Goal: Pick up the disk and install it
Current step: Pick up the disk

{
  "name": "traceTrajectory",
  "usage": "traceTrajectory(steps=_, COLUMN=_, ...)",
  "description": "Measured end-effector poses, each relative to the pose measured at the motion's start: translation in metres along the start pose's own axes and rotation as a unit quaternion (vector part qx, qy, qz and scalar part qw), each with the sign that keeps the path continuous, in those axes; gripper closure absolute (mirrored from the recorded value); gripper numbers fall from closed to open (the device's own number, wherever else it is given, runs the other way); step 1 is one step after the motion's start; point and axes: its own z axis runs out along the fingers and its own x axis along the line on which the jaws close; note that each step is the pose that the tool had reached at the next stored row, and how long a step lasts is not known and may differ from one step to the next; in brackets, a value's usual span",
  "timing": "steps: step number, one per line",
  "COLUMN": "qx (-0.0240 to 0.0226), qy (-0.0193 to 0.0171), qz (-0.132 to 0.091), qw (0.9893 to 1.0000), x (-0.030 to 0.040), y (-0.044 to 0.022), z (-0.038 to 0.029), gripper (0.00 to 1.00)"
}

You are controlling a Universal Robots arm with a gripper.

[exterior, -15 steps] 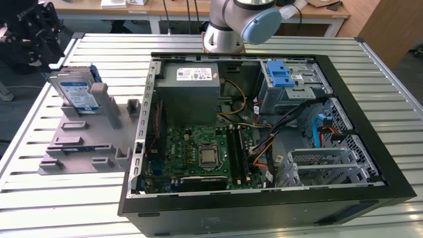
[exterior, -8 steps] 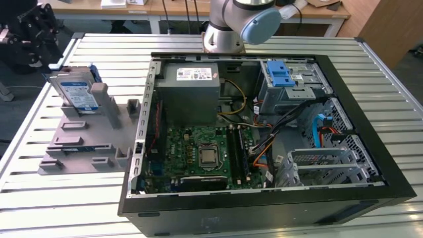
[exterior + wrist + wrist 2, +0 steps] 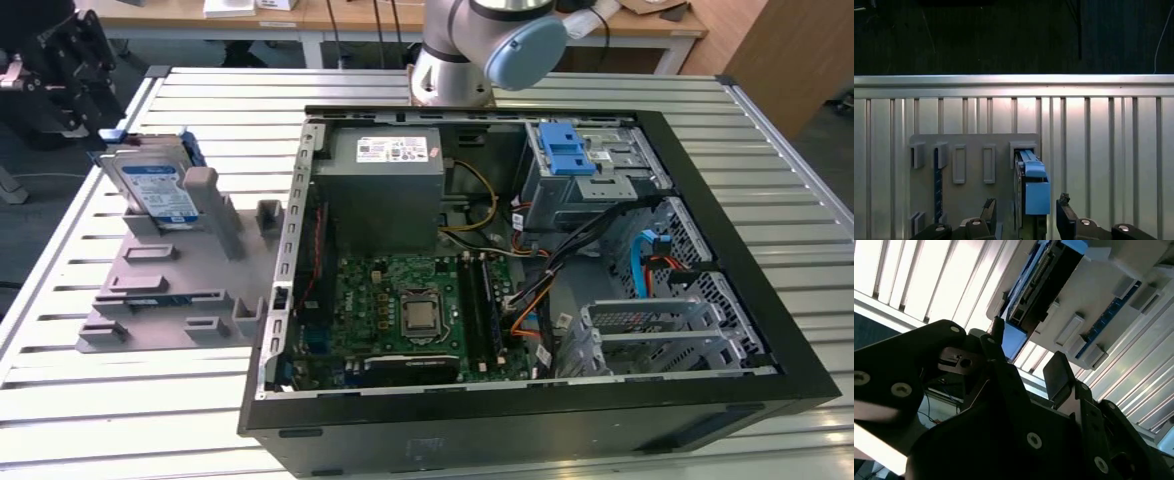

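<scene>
Over toward the exterior view's upper left, the disk [image 3: 151, 187]: on edge in a slot of a grey holder [image 3: 167, 285], white-and-blue label turned to the camera, blue rail along the upper rim. Not yet lifted, not yet in the case. Seen edge-on in the first wrist view, blue rail end nearest the lens. Around that end, the gripper [image 3: 1026, 216]: spread open, one dark finger [image 3: 988, 211] on each side of the rail, a visible gap between each finger and the disk, nothing held. Same spread in the second wrist view, with the disk's dark connector side beyond the fingertips. In the exterior view, black and blocky at the far upper left corner, just beyond the disk's upper corner. Under the holder, a slatted metal table [image 3: 80, 400]. Just beside the holder, toward the exterior view's right, an open computer case [image 3: 747, 330] on its side, across the centre and right of the frame. Inside, at upper centre, a grey box with a white sticker [image 3: 387, 165]; at upper right, a grey cage with two blue tabs [image 3: 577, 160]; lower centre, a green motherboard [image 3: 414, 300] among orange, black and blue cables. At top centre, behind the case, the arm's base [image 3: 461, 60].
</scene>
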Motion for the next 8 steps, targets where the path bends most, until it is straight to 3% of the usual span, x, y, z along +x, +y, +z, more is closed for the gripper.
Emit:
traceTrajectory(steps=3, qx=0.0043, qy=0.0053, qz=0.0, qw=1.0, x=-0.003, y=0.0028, z=0.0025, gripper=0.41)
traceTrajectory(steps=8, qx=0.0042, qy=0.0065, qz=-0.001, qw=1.0, x=-0.0085, y=0.0054, z=0.007, gripper=0.41)
